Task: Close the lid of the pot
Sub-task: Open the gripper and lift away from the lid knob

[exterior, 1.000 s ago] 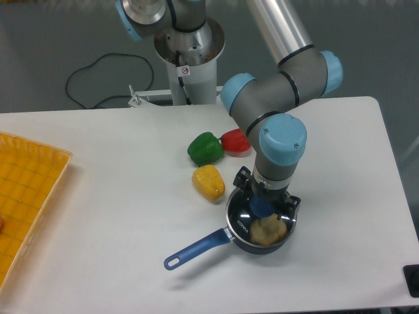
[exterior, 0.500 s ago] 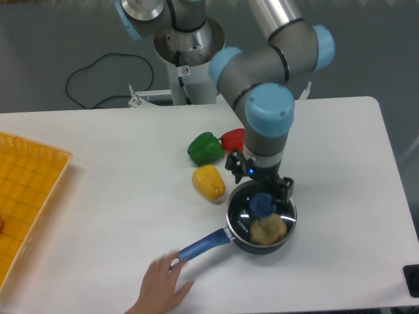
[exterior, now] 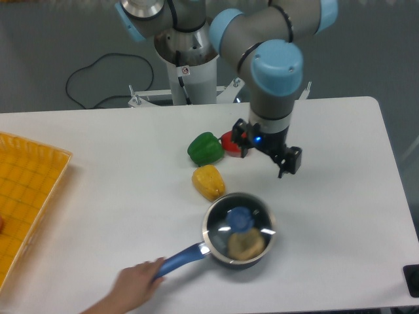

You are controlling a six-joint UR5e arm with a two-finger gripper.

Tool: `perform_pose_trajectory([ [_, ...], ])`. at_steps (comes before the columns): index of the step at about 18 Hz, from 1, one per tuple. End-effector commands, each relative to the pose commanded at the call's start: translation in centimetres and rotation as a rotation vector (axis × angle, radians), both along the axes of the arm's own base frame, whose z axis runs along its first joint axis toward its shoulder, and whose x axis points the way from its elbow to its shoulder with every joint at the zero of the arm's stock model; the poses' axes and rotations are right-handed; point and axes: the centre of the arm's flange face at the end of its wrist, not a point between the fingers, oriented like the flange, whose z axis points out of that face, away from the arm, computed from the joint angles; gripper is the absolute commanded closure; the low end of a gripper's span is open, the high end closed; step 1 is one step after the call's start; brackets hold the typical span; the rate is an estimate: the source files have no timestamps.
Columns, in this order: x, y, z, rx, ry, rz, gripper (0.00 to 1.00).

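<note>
The dark pot [exterior: 238,233] sits on the white table toward the front, and its blue handle [exterior: 182,257] points to the lower left. The glass pot lid with its blue knob [exterior: 240,217] lies on the pot and covers it. A tan lump [exterior: 245,243] shows through the glass. A person's hand [exterior: 130,286] grips the end of the handle. My gripper [exterior: 266,157] is open and empty, raised above the table behind and to the right of the pot.
A yellow pepper [exterior: 208,182] lies just behind the pot on its left. A green pepper [exterior: 205,148] and a red pepper [exterior: 232,141] lie further back. A yellow tray [exterior: 26,190] stands at the left edge. The robot base [exterior: 190,59] is at the back.
My gripper has let go of the lid knob and risen up and back. A hand has come in, taken the handle and moved the covered pot to the left and forward.
</note>
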Motion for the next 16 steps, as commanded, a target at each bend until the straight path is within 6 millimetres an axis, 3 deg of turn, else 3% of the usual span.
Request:
perform_pose_trajectory([
  [4,-3.5,-4.3,-1.4,-0.012,-0.015,-0.036,0.00],
  [7,-6.4,-8.1,-2.9,-0.023,-0.029,-0.228,0.00],
  [10,-8.7,-11.5,-4.1,-0.025,-0.038,-0.299,0.00],
  [16,-8.9,-11.8,-4.6,-0.040,-0.043,-0.319,0.00],
])
